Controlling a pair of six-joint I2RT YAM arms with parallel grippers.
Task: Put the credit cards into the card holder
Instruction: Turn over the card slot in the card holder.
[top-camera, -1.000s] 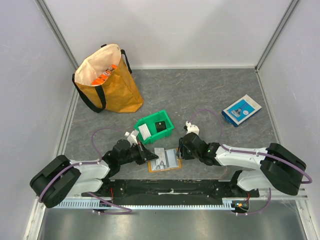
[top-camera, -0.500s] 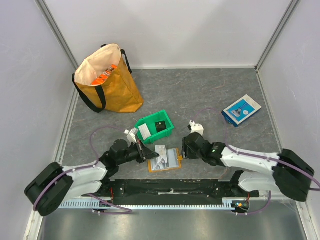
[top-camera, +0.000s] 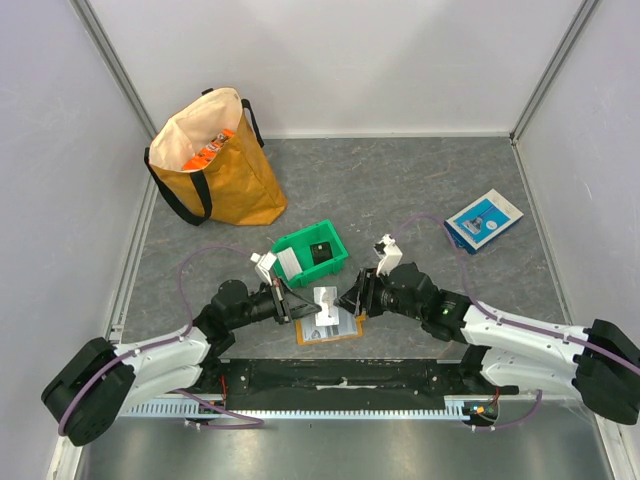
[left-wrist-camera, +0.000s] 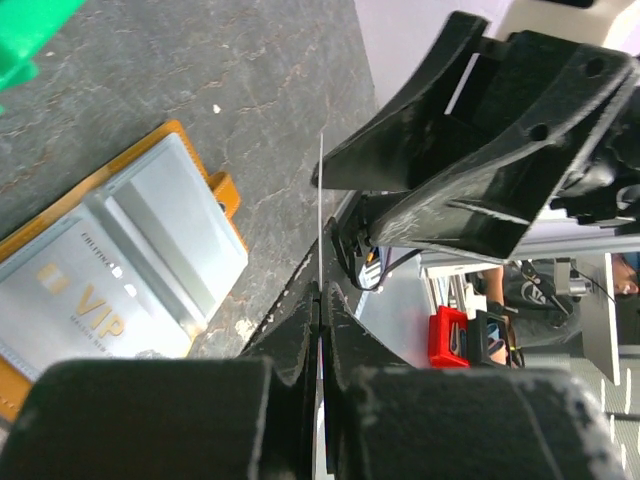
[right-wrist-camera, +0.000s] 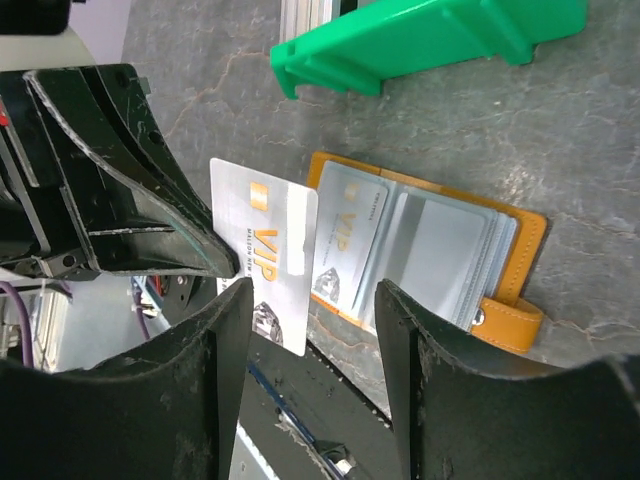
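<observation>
My left gripper (top-camera: 304, 305) is shut on a white VIP credit card (top-camera: 325, 300), held up on edge just above the open orange card holder (top-camera: 342, 328). From the left wrist the card (left-wrist-camera: 321, 200) is a thin line sticking out of the closed jaws (left-wrist-camera: 322, 295). Another VIP card (right-wrist-camera: 345, 235) lies in the holder's (right-wrist-camera: 520, 245) clear sleeves. My right gripper (top-camera: 352, 298) faces the left one, open. In the right wrist view the held card (right-wrist-camera: 262, 245) hangs beyond the spread fingers (right-wrist-camera: 312, 335), ungripped.
A green bin (top-camera: 312, 255) behind the holder contains a white card and a dark item. The orange-yellow tote bag (top-camera: 215, 160) stands at the back left. A blue-and-white flat box (top-camera: 483, 220) lies at the right. The black base rail (top-camera: 340, 375) runs close in front of the holder.
My left gripper has raised the white card over the holder. The right gripper has moved left toward it and opened wider.
</observation>
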